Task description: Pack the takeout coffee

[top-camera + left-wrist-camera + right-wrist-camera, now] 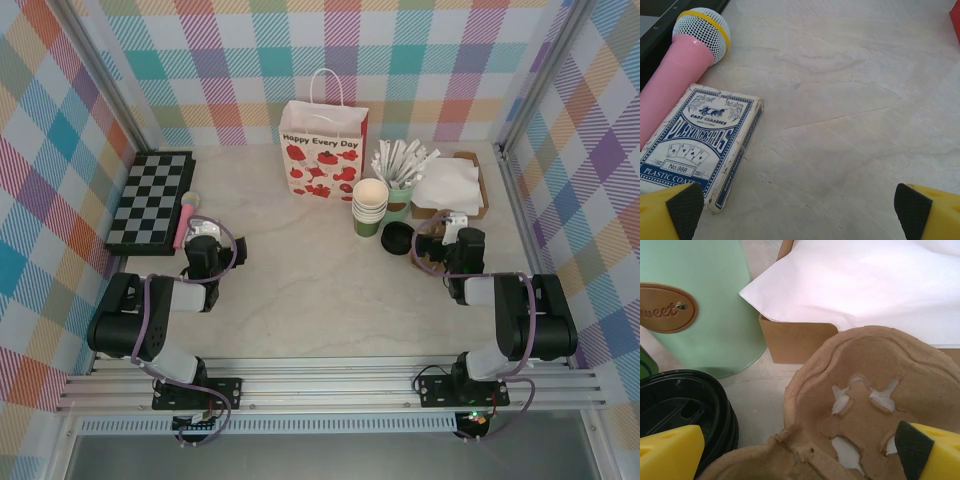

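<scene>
Fingers of both arms stand fully apart and hold nothing. The left gripper [800, 207] hangs over the tabletop [850, 100], and the right gripper [797, 450] hangs over a pulp cup carrier [875, 390].

Takeout coffee [397, 238] sits on the tabletop right of centre, at 6 o'clock from the mint cup [400, 207] and 4 o'clock from the stack of lidless cups [369, 207].

Key relation: in the overhead view the coffee lies at 9 o'clock from the right gripper [453, 226], just beside it. In the right wrist view its black lid [680, 407] shows at 8 o'clock, partly under one yellow finger [670, 450]. The lid faces up, so I judge the long axis vertical; the cup wall is hidden. The right arm is much the nearer. The left gripper [204, 232] is well apart at 9 o'clock, beside a deck of playing cards [700, 145], a pink microphone [675, 75] and a chessboard [150, 200]. I would shift the right fingers toward 9 o'clock before closing.

Paper bag [323, 150], the likely destination, stands upright at 11 o'clock from the coffee. A napkin box [797, 342] lies at 12 o'clock from the right gripper.

Surface: flat, pale, marble-veined. Room: plaid walls on three sides.
</scene>
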